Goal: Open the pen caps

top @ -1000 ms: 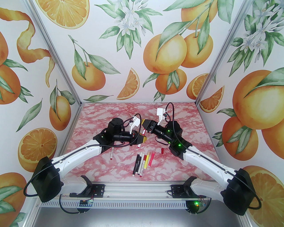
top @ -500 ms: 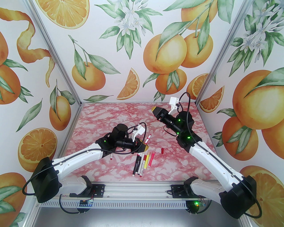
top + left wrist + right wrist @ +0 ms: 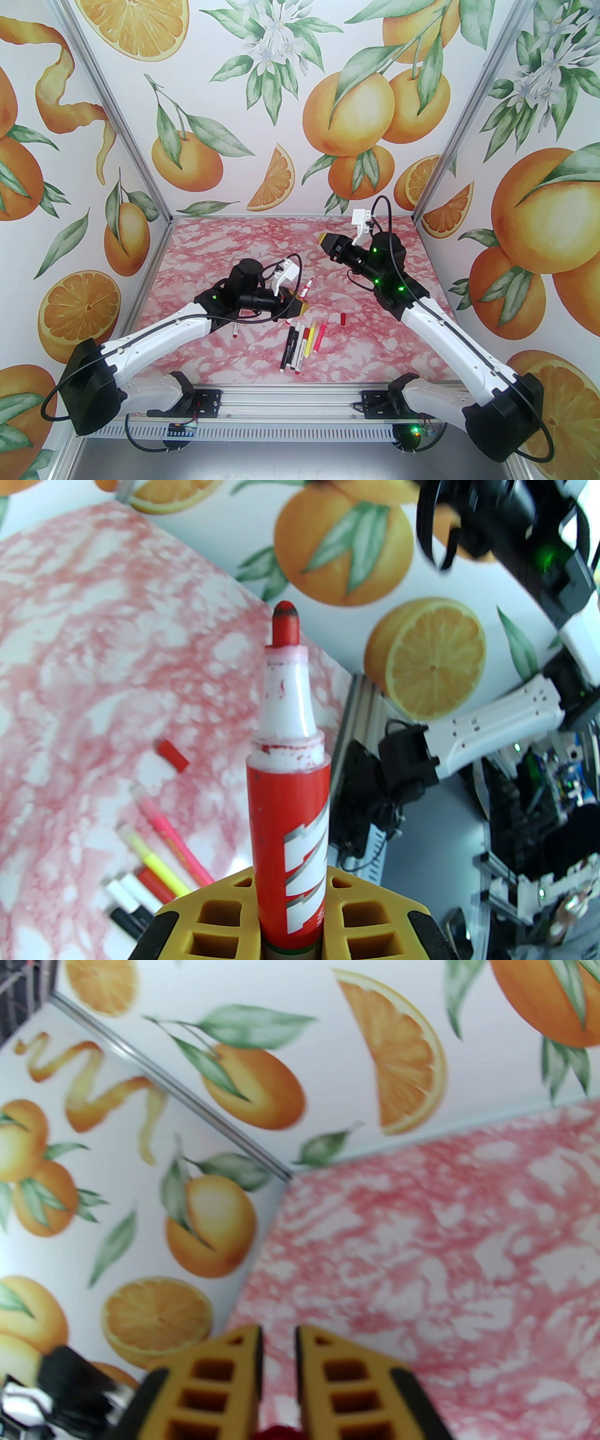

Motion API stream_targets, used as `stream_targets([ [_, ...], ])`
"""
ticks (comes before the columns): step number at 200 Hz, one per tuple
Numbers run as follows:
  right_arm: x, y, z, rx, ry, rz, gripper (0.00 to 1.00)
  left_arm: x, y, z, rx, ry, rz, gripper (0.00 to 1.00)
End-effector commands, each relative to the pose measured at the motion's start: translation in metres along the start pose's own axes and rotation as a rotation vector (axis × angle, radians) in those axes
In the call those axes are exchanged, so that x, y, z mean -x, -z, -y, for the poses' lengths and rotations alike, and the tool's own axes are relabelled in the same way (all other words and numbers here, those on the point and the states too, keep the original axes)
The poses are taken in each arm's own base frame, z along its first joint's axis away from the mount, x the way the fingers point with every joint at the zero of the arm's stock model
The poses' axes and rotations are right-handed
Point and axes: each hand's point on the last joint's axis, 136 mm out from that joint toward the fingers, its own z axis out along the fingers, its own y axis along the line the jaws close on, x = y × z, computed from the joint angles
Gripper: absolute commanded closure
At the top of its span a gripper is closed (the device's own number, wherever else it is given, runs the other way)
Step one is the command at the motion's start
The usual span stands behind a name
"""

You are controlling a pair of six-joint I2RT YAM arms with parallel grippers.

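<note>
While my left gripper [image 3: 304, 307] clamps a red pen [image 3: 287, 808], its bared tip points up and away toward the right gripper [image 3: 324, 239], well apart. Those jaws sit nearly together, a dark red cap [image 3: 276, 1431] seemingly pinched deep between them. The other pens [image 3: 300, 344] lie nearer my left gripper.
</note>
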Motion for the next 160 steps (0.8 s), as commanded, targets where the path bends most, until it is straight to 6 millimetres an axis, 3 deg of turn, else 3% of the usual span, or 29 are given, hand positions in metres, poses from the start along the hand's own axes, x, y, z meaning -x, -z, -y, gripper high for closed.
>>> stream_targets([
  [1,-0.041,0.017,0.057,-0.242,0.052,-0.125,1.0,-0.002,0.015,-0.021,0.112,0.029,0.021,1.0],
  [38,-0.089,0.036,0.122,-0.479,0.049,-0.235,0.96,-0.025,0.03,-0.054,0.286,0.066,-0.045,1.0],
  [92,-0.134,0.058,0.191,-0.733,0.024,-0.321,0.94,-0.039,0.033,-0.061,0.312,0.096,-0.063,1.0],
  [160,-0.162,0.068,0.23,-0.825,0.006,-0.368,0.86,-0.055,0.029,-0.073,0.345,0.132,-0.109,1.0],
])
